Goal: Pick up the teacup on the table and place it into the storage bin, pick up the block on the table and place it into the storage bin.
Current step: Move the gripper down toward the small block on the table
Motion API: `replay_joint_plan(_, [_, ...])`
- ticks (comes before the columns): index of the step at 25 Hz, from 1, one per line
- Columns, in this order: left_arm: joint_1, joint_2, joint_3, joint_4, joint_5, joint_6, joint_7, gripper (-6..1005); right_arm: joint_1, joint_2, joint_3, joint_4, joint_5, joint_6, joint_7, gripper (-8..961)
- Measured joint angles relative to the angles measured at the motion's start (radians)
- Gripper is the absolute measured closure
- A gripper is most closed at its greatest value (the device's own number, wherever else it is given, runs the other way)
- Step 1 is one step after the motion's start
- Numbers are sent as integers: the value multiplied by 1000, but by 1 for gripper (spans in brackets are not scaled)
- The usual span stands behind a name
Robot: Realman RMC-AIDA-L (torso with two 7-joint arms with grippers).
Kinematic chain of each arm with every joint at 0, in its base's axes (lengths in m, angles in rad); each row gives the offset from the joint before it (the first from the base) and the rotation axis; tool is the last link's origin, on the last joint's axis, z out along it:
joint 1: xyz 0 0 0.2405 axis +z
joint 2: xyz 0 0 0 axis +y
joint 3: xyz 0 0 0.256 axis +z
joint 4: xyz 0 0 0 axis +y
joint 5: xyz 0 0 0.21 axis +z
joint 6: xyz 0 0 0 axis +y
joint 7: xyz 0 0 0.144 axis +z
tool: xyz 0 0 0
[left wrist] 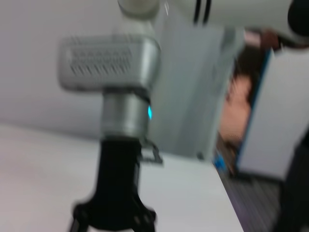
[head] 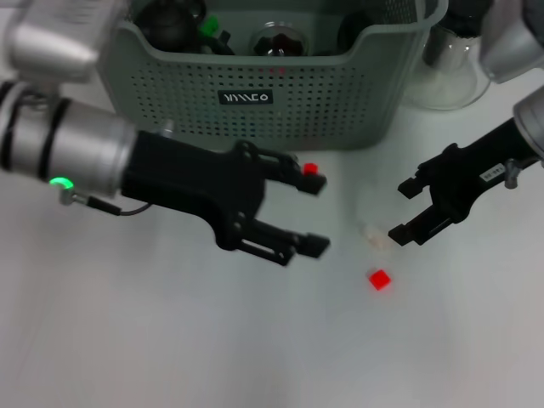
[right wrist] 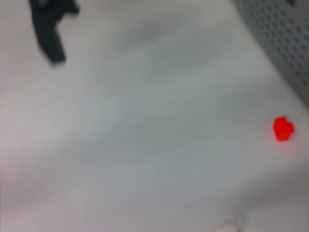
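Two small red blocks lie on the white table. One block (head: 379, 279) sits in the open toward the front. The other block (head: 310, 168) (right wrist: 283, 129) lies close to the storage bin's front wall, just beside the upper fingertip of my left gripper (head: 316, 214). That gripper is open and holds nothing. My right gripper (head: 403, 212) is open and empty too, above and to the right of the front block. The grey-green perforated storage bin (head: 170, 102) (right wrist: 285, 43) stands at the back with dark items inside. I cannot pick out a teacup on the table.
A clear glass teapot (head: 450, 68) stands right of the bin. A small whitish scrap (head: 374, 235) (right wrist: 231, 223) lies near the right gripper's lower finger. The left wrist view shows the right arm's silver wrist (left wrist: 120, 111) above the table, with the table's edge beyond.
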Motion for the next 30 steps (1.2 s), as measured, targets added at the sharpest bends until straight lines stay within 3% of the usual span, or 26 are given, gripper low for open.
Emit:
replay_joint_plan(6, [56, -3, -193, -120, -24, 5, 151, 212, 73, 1, -135, -1, -14, 5, -19, 39])
replay_joint_plan(9, [85, -5, -238, -164, -28, -13, 214, 213, 116, 16, -175, -1, -69, 3, -40, 39])
replay_joint_plan(16, [122, -5, -303, -254, -23, -94, 230, 213, 199, 83, -230, -2, -242, 1, -113, 38])
replay_joint_plan(23, [132, -4, -331, -296, -26, -114, 233, 213, 229, 98, -332, -2, -249, 7, -155, 40])
replay_joint_plan(30, [134, -3, -358, -322, -28, -140, 232, 214, 238, 102, -460, -1, -159, 42, -198, 42])
